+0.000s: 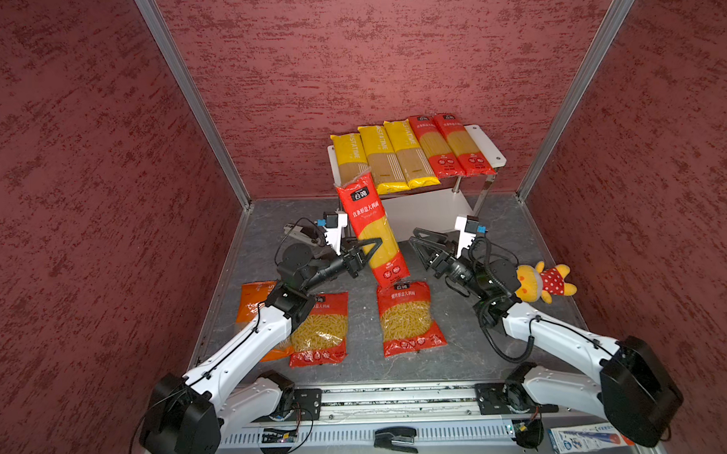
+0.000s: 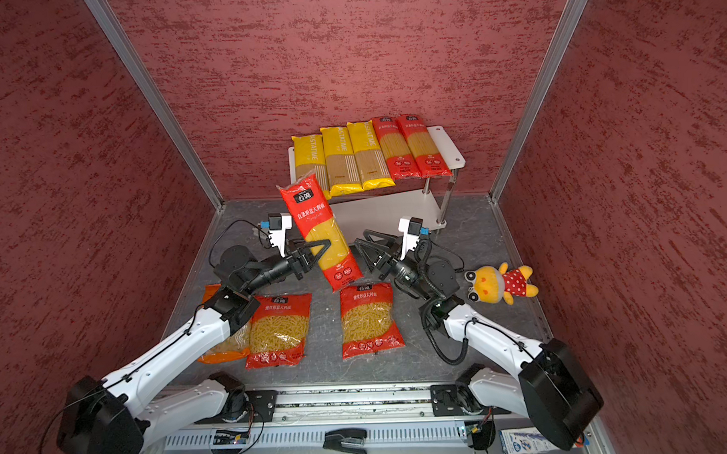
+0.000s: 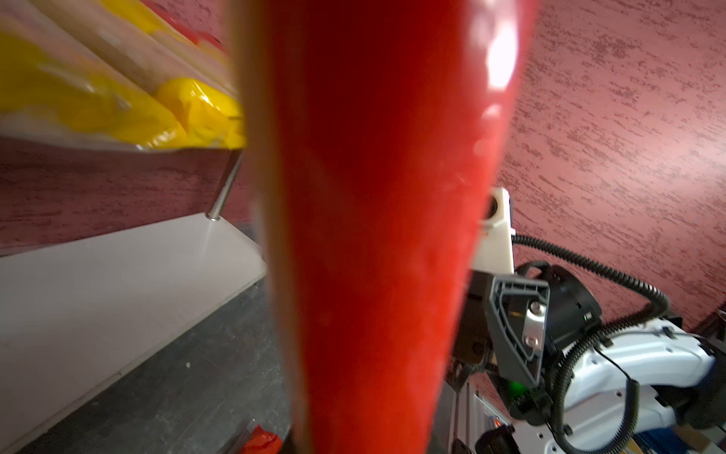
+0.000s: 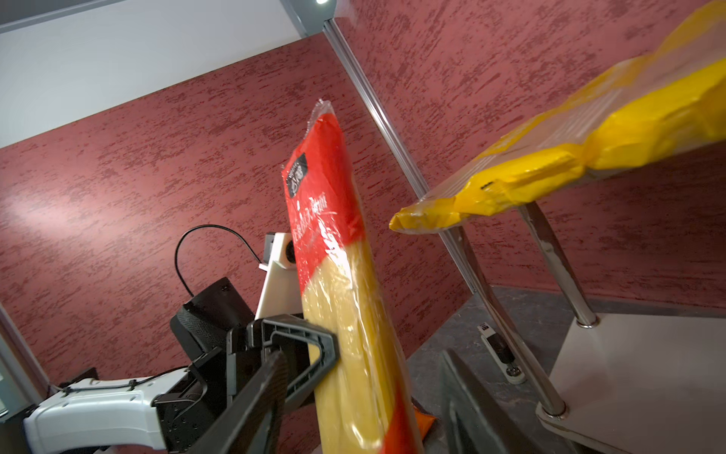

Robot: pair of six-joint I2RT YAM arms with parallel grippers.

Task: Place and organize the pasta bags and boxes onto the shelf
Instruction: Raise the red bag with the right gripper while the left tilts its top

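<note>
My left gripper point(image 1: 375, 246) point(image 2: 328, 242) is shut on a long red spaghetti pack point(image 1: 370, 228) point(image 2: 320, 233) point(image 3: 373, 236) point(image 4: 341, 295), held tilted in the air in front of the shelf point(image 1: 481, 145) point(image 2: 444, 146). My right gripper point(image 1: 414, 239) point(image 2: 360, 238) stands open just right of that pack, its fingers point(image 4: 251, 401) apart from it. Three yellow spaghetti packs point(image 1: 382, 161) and two red ones point(image 1: 446, 148) lie side by side on the top board. The lower board point(image 1: 428, 213) is bare. Two wide red bags point(image 1: 321, 329) point(image 1: 408, 318) and an orange bag point(image 1: 252, 302), half under my left arm, lie on the table.
A yellow plush toy point(image 1: 542, 284) lies by my right arm. A black stapler point(image 1: 396, 439) and a blue-white carton point(image 1: 585, 438) sit at the front rail. Red textured walls close in the back and both sides.
</note>
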